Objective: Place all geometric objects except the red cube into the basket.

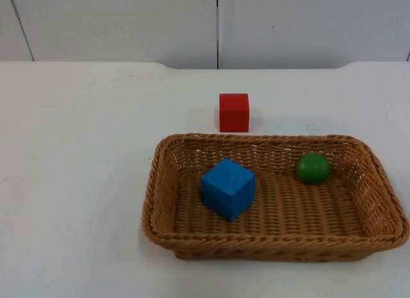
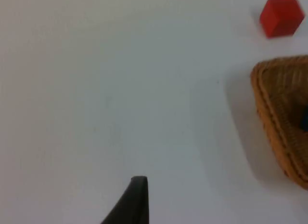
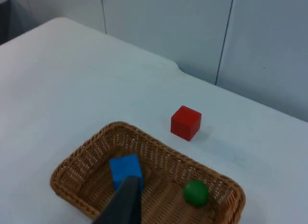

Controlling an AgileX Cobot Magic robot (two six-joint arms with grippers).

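A brown woven basket (image 1: 165,158) stands on the white table, front and right of centre. Inside it a blue cube (image 1: 228,188) rests toward the left end. A green ball (image 1: 313,168) lies near the basket's far right wall. The red cube (image 1: 234,112) sits on the table just behind the basket's far rim. My left gripper (image 2: 137,185) hangs over bare table, off to the side of the basket (image 2: 274,103) and the red cube (image 2: 281,16). My right gripper (image 3: 127,185) is held high, looking onto the basket (image 3: 77,166), blue cube (image 3: 124,167), green ball (image 3: 196,192) and red cube (image 3: 186,122).
The grey partition wall (image 1: 218,25) closes the table at the back. White table (image 1: 77,170) spreads wide to the left of the basket and behind the red cube.
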